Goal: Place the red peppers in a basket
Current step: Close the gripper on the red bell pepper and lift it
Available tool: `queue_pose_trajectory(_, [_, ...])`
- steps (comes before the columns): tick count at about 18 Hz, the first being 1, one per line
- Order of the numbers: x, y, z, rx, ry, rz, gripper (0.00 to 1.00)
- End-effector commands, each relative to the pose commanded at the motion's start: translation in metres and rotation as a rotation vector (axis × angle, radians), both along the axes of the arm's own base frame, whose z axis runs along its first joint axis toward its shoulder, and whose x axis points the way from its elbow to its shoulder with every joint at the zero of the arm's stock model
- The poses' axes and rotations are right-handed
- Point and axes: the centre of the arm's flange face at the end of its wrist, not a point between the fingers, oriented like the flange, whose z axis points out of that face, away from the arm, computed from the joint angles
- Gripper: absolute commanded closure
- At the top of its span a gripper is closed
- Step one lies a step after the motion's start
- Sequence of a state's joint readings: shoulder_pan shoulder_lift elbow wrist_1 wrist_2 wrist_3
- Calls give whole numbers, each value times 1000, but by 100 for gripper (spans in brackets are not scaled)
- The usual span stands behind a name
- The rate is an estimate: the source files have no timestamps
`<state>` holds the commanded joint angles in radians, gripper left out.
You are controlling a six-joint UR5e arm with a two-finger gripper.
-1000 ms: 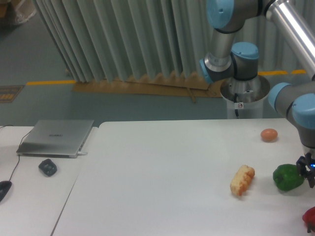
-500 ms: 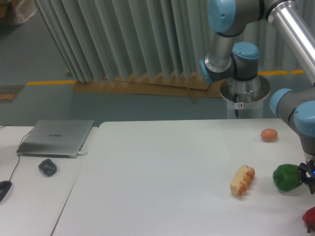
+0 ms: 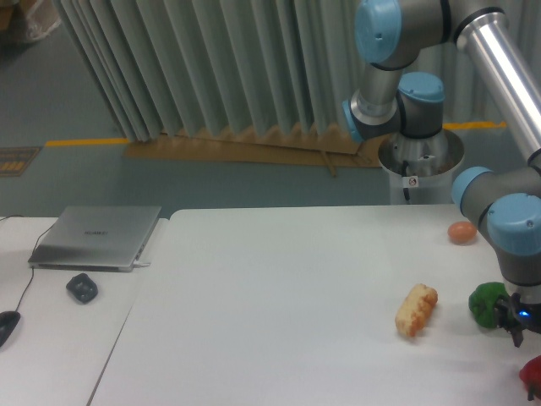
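Red pepper [image 3: 532, 375] sits at the table's [image 3: 279, 313] far right, cut off by the picture's right edge so only a sliver shows, low in the corner. Wide bare tabletop lies open to its left. Just above it the hand [image 3: 517, 318] hangs low beside the green pepper [image 3: 485, 304], partly covering that pepper's right side; whether its fingers are spread or pressed together cannot be told. A bread roll [image 3: 416, 309] lies left of the green pepper, and an orange-brown egg-shaped thing [image 3: 461, 232] rests farther back. On a separate surface to the left are a closed laptop [image 3: 95, 237] and a dark mouse [image 3: 82, 288]. Compared with a second ago, the hand has shifted left and lower, toward the green pepper.
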<state>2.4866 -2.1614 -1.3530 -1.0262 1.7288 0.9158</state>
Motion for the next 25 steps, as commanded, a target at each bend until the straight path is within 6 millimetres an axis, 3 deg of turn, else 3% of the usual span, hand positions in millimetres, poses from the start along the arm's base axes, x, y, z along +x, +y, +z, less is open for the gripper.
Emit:
queue_pose_trajectory(5, [0, 1, -3, 2, -7, 0, 0])
queue_pose_trajectory(9, [-5, 1, 6, 6, 13, -7, 0])
queue_pose_trajectory(21, [-9, 0, -24, -17, -23, 0, 0])
queue_pose_trajectory(25, [-9, 0, -25, -20, -25, 2, 0])
